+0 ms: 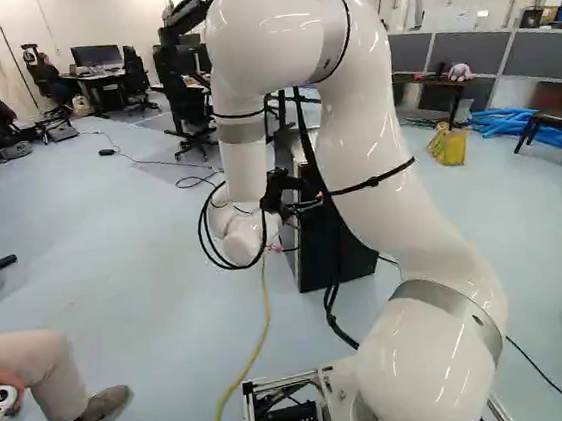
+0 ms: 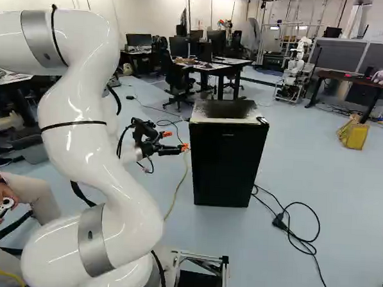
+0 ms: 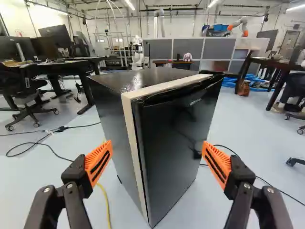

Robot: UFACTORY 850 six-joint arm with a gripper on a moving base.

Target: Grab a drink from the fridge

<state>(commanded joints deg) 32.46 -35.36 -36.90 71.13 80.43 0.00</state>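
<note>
In the right base view my gripper (image 2: 176,141) is beside the left edge of the black fridge (image 2: 226,161), its orange pads spread apart. The fridge door looks closed, and its inside is hidden; no drink can be seen. From the wrist, the open gripper (image 3: 157,151) has nothing between its fingers. Ahead of it stands the fridge (image 3: 174,133), corner-on, with a pale strip along the side and top of the door. In the left base view the arm partly covers the fridge.
Black cables (image 2: 296,236) lie on the floor right of the fridge, and a yellow cable (image 1: 254,354) runs past its other side. A person's leg (image 1: 52,370) is at the left of the left base view. Desks, chairs, a yellow bag (image 2: 353,134) and another robot (image 2: 297,65) stand farther back.
</note>
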